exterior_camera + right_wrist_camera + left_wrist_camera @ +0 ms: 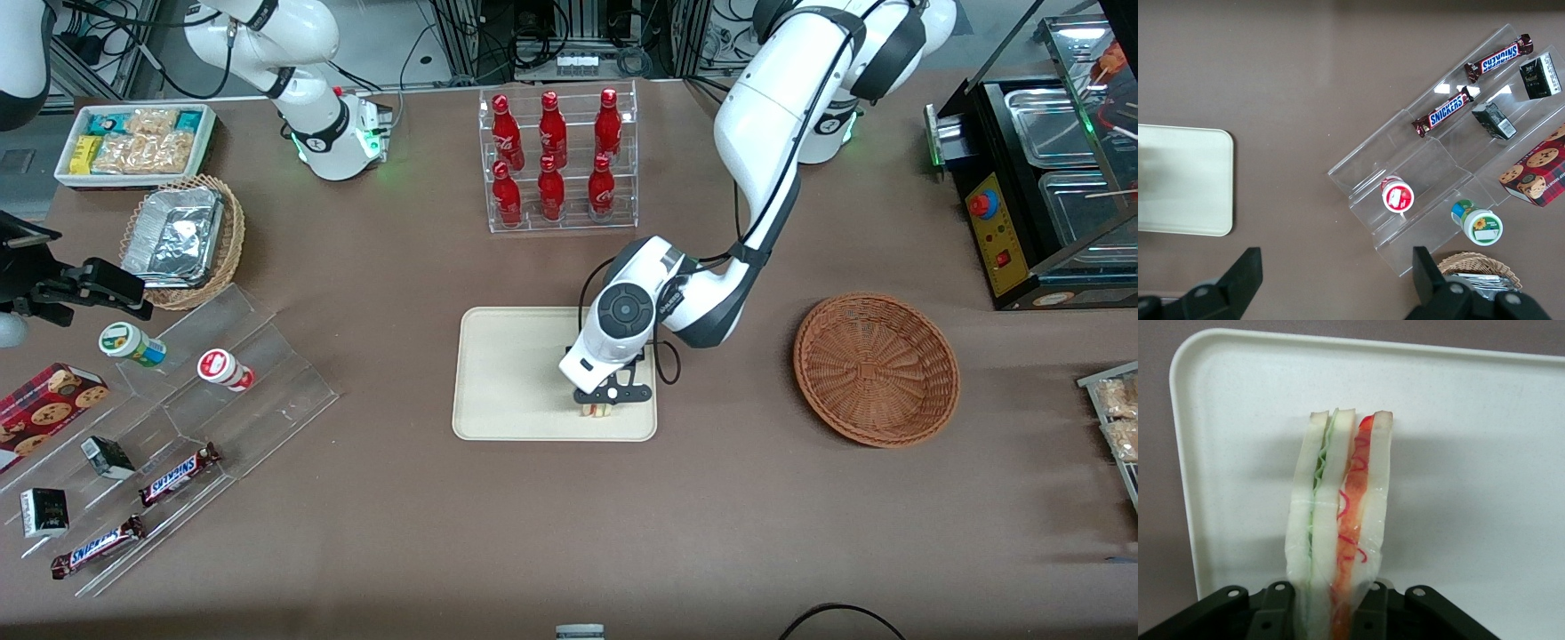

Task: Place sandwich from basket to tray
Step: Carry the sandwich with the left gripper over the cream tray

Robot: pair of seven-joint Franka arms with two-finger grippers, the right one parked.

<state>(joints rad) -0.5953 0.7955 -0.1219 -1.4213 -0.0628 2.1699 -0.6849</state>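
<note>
Wicker basket (876,369): reddish-brown, round, lay emptied toward the working arm's end of the brown surface (569,533).
Sandwich (1338,520): clear-wrapped wedge, white bread with red and green filling, stood on edge over the tray; contact with the tray floor could not be told.
Tray (507,373): cream, rectangular, otherwise bare.
Gripper (600,407): low over the tray's nearer edge, fingers clamped on the sandwich's upper edge.
Done: lift-out and carry.
Left, by judgement: setting down, release, withdrawal.
</note>
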